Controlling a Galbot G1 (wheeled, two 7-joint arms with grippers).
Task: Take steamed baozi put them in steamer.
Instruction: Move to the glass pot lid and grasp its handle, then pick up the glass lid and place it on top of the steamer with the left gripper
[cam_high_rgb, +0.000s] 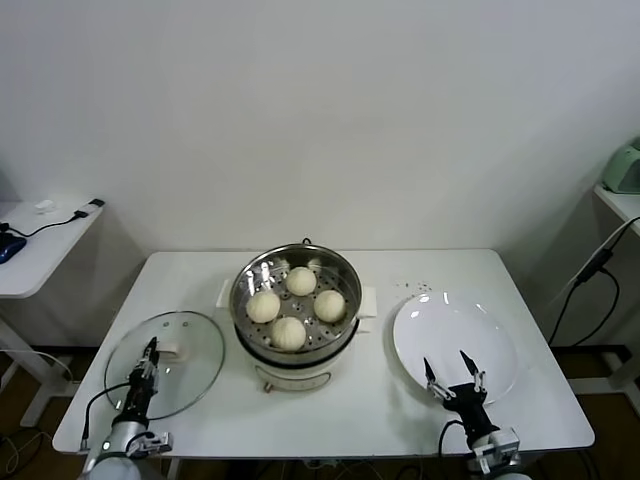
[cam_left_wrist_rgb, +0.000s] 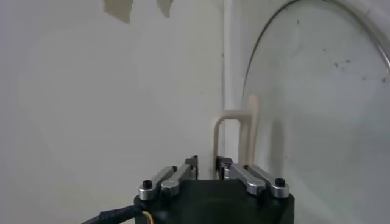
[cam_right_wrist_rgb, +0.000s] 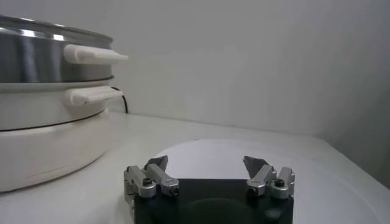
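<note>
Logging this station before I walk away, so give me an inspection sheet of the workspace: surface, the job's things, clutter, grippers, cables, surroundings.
Surface: white table, small dark specks near the plate.
Job's things: four steamed baozi on the perforated tray inside the steamer, mid-table.
Clutter: glass lid lying left of the steamer; empty white plate to its right.
Grippers: left gripper partly open, over the lid's near edge; right gripper open, empty, over the plate's near edge.
Cables: black cable hanging at far right; another on the side table.
Surroundings: plain white wall; green appliance on a right-hand shelf.
</note>
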